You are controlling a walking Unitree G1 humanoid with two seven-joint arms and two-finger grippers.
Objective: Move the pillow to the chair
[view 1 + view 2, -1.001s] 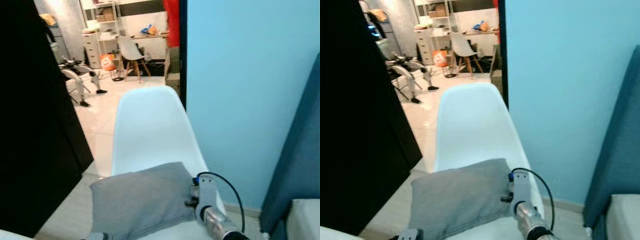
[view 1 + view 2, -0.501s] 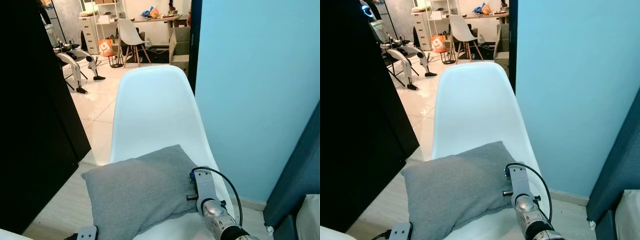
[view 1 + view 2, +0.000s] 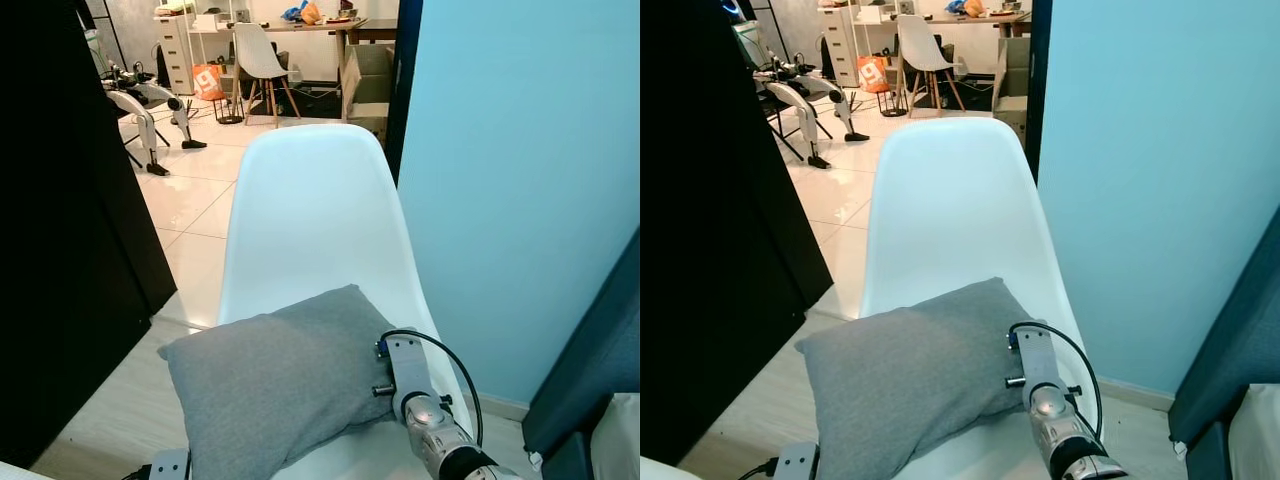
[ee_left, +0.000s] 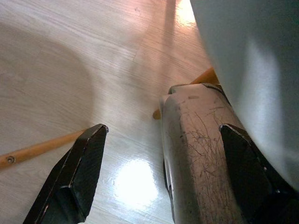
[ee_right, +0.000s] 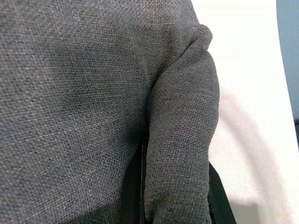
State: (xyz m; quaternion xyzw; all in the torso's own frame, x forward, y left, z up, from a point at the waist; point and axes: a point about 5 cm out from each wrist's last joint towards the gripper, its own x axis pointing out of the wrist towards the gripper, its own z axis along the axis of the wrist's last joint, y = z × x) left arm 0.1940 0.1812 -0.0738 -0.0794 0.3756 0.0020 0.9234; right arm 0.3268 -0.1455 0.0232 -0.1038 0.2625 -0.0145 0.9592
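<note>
Grey fabric marks the pillow (image 3: 285,382), which lies across the seat of the white chair (image 3: 310,215) much as it did a second ago, though the whole head view has tipped down since then, so the chair back now stands taller and the far room sits higher toward 12 o'clock. In the left eye view the chair stands against a light blue wall (image 3: 520,170) at 3 o'clock, a black panel (image 3: 70,250) fills 9 o'clock, pale floor tiles (image 3: 185,205) run back to a far desk with a second white chair (image 3: 255,65), and a dark blue curtain (image 3: 600,370) hangs at 4 o'clock. The right gripper (image 3: 375,375) reaches in from 5 o'clock, its silver wrist pressed against the pillow's right edge. The right eye view shows the same layout, with the pillow (image 3: 910,370) overhanging the seat's front toward 7 o'clock. In the left wrist view the left gripper (image 4: 159,172) hangs low with its black fingers (image 4: 81,172) spread wide apart over pale wood flooring (image 4: 70,56), a scuffed grey foot-like part between them. In the right wrist view the pillow's weave crowds the lens and a fold of it (image 5: 182,154) is pinched between the right gripper's dark fingers (image 5: 133,186), white seat beyond.
</note>
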